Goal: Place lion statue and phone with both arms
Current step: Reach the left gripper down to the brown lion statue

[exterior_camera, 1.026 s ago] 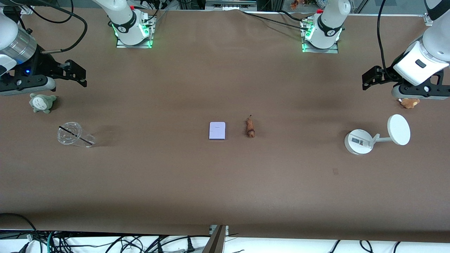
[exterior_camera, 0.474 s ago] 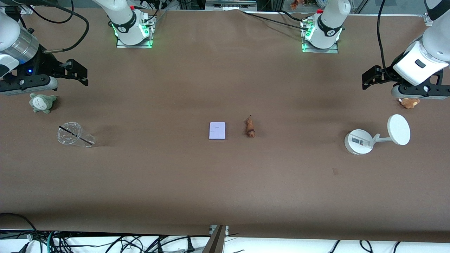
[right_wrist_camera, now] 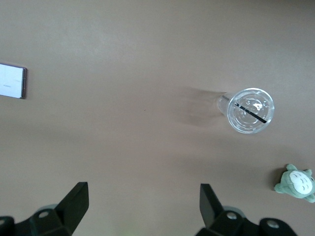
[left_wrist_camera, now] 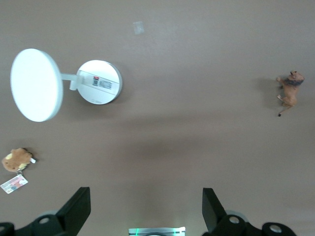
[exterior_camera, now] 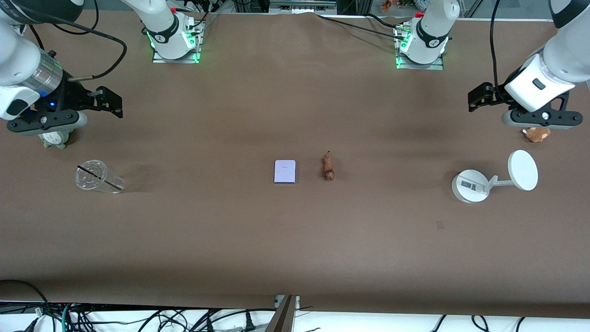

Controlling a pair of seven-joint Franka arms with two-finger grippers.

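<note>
The phone [exterior_camera: 285, 171], a pale lavender slab, lies flat at the table's middle. The lion statue [exterior_camera: 328, 167], small and reddish-brown, lies beside it toward the left arm's end. My left gripper [exterior_camera: 475, 97] hangs open and empty over the left arm's end of the table. The lion [left_wrist_camera: 290, 91] shows far off in the left wrist view, where the gripper [left_wrist_camera: 146, 206] holds nothing. My right gripper [exterior_camera: 115, 102] hangs open and empty over the right arm's end. The right wrist view shows that gripper [right_wrist_camera: 143, 204] empty and the phone [right_wrist_camera: 11, 80] at its edge.
A clear plastic cup [exterior_camera: 97, 176] stands upright near the right arm's end, with a grey-green plush [exterior_camera: 56, 138] partly under the right hand. A white round stand [exterior_camera: 470, 185] and a tan plush [exterior_camera: 536, 134] sit at the left arm's end.
Both grippers have shifted slightly toward the table's middle. The right hand now covers part of the grey-green plush. The phone and lion have not moved.
</note>
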